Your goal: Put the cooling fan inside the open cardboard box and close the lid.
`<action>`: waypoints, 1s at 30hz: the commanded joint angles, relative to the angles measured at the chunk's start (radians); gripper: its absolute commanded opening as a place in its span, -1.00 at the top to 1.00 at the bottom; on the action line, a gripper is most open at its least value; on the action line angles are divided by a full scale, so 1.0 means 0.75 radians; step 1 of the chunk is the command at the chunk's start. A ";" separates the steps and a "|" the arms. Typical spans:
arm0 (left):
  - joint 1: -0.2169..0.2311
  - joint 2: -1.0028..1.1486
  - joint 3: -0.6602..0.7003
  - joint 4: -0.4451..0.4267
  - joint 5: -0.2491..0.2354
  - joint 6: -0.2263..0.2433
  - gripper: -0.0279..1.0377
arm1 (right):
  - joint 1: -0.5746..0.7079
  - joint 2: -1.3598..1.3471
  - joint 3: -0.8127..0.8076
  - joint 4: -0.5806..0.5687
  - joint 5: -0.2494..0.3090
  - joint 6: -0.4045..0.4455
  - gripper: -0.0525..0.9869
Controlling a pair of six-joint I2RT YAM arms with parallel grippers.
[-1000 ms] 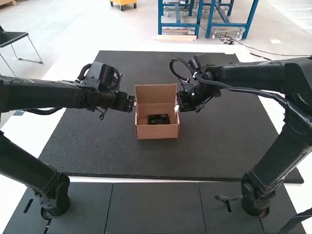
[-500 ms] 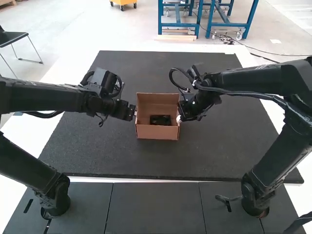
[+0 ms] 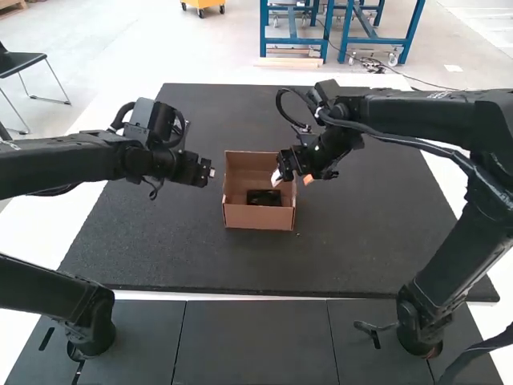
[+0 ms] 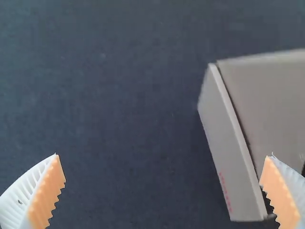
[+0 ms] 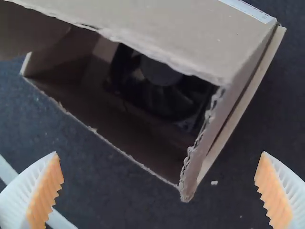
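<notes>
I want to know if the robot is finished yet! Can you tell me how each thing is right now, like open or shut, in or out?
cardboard box: open on top, upright on the mat
cooling fan: inside the box
left gripper: open, holding nothing, beside the box's left side
right gripper: open, holding nothing, by the box's right side

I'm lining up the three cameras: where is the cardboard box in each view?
High view: cardboard box centred on the black mat.
Left wrist view: the box's outer wall and corner, seen from outside.
Right wrist view: its open inside, fan within.
Shared landmark: the black mat under it.
</notes>
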State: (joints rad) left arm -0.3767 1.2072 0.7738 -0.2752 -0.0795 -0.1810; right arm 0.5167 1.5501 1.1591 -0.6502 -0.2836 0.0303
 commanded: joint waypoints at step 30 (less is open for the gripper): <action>-0.156 0.241 0.478 -0.028 -0.068 0.012 -0.87 | -0.020 -0.829 -0.218 -0.053 0.153 0.041 -0.84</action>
State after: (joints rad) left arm -0.4690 1.3830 1.0981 -0.2935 -0.1341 -0.1802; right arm 0.5011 0.9562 0.9863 -0.6807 -0.1753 0.0532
